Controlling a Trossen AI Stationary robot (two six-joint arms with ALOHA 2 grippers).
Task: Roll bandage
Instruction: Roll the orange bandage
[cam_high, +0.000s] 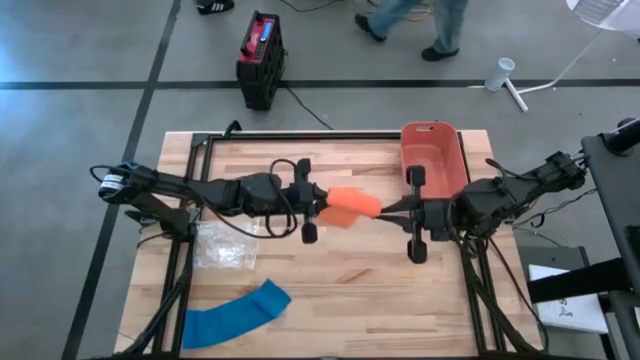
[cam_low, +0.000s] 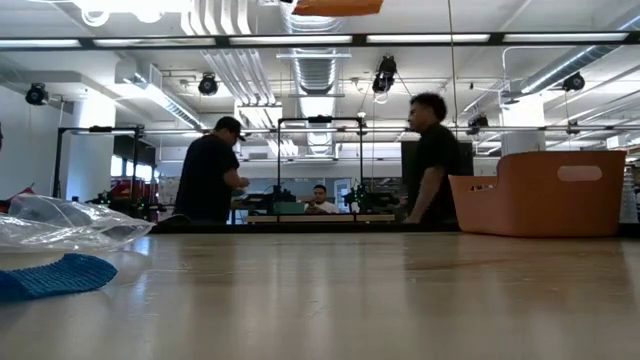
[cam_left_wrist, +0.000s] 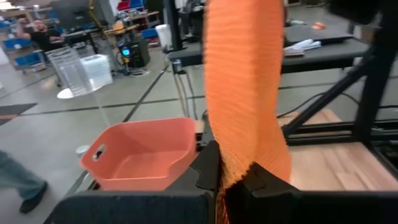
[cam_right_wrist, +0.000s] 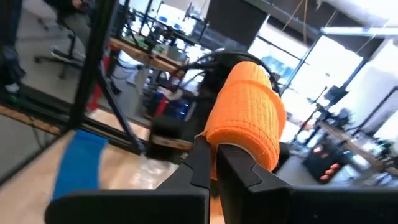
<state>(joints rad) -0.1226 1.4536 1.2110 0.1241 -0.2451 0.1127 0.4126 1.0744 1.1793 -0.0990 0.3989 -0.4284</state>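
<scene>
Wooden table (cam_low: 340, 300), blue bandage (cam_low: 50, 276), people behind

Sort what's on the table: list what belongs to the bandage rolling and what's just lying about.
In use:
- orange bandage
- left gripper, shut on it
- right gripper, shut on it

Lying about:
- blue bandage
- plastic bag
- orange bin

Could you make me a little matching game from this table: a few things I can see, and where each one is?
Things:
1. orange bandage
2. blue bandage
3. red bin
4. plastic bag

Places:
A. flat near the table's front edge
B. held up between the two claws
C. beside the left arm
D. at the table's back edge, by the right arm

Pairs: 1-B, 2-A, 3-D, 4-C
</scene>
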